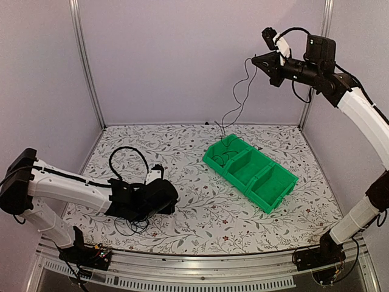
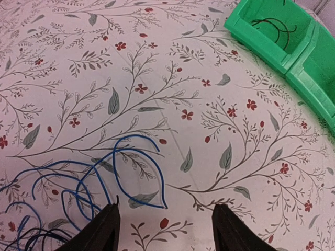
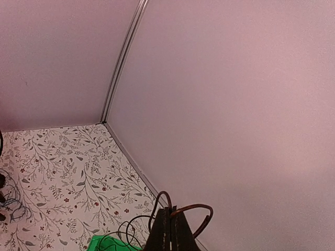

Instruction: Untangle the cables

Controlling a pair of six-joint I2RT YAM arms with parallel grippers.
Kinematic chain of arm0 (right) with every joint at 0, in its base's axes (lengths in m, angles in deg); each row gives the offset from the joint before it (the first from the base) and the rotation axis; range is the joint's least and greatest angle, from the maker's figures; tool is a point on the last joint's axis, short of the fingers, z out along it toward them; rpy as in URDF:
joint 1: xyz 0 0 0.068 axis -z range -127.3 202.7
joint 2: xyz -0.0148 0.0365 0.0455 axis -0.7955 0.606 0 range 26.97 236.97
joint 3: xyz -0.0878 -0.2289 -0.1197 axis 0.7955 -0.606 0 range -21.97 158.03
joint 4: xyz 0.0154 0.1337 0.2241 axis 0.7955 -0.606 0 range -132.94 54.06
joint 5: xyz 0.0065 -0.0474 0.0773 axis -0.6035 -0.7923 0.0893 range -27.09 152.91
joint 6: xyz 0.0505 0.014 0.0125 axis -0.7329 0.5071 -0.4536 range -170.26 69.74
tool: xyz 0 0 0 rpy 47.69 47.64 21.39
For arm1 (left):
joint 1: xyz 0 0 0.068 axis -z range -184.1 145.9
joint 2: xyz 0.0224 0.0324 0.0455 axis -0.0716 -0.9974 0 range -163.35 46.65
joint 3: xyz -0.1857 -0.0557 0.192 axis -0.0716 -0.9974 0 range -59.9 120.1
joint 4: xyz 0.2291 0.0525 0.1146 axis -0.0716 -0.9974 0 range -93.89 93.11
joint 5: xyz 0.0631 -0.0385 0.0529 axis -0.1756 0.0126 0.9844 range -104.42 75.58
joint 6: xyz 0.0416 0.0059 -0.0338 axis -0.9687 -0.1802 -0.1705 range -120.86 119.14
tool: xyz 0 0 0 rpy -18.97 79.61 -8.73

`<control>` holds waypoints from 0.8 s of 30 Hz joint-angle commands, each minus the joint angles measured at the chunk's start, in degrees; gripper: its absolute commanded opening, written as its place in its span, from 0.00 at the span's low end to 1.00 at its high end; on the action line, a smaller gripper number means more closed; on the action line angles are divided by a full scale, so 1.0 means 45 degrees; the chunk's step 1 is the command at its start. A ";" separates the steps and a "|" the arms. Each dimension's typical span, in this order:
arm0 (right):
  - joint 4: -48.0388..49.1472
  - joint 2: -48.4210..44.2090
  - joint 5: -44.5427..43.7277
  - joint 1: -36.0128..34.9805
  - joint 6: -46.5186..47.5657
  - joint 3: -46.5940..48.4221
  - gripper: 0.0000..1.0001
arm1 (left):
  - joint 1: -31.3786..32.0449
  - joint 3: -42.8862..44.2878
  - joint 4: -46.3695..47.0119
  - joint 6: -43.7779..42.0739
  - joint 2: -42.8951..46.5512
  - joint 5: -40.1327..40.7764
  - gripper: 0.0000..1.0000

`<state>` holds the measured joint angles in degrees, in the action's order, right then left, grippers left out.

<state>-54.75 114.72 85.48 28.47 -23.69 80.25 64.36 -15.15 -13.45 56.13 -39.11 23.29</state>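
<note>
**Cables.** The thin, black, flexible cables lie in two places.
- A hanging strand [image 1: 248, 78] drops from high at the far right into the far-left compartment of the green plastic three-compartment bin [image 1: 237, 185]. More loops rest in that compartment.
- A loose coil [image 2: 137, 137] lies flat on the near left of the table. It reads as blue in my left wrist view.

**Right gripper** [image 1: 255, 59]. It is raised well above the bin with its fingers [image 3: 163, 232] pressed together. They are clenched on the top of the hanging strand, and a small loop of cable bulges out beside them.

**Left gripper** [image 2: 167, 230]. It sits low over the near left of the table with its jaws part open and nothing between them. The loose coil reaches up to its left finger [image 2: 107, 230]. I cannot tell whether the two touch.

**Bin.** It stands at an angle right of centre, well apart from the left gripper.

**Floral-print table cover** [image 1: 213, 213]. It carries the bin and the coil.
</note>
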 commanded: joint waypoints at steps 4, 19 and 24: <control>0.0269 -0.0412 -0.0146 0.0062 -0.0190 -0.0687 0.00 | 0.0243 0.0310 0.0072 -0.0183 -0.0167 -0.0119 0.62; 0.1594 -0.0442 -0.0201 0.0305 -0.0257 -0.3008 0.00 | 0.0405 0.0307 -0.0041 0.0050 -0.0283 -0.0097 0.61; 0.1969 -0.0105 -0.0061 0.0296 -0.0370 -0.3482 0.00 | 0.0440 0.0250 -0.0056 0.0112 -0.0328 -0.0109 0.61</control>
<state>-49.43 113.41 85.08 29.52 -24.15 66.10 65.52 -15.00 -13.47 56.22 -39.92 23.03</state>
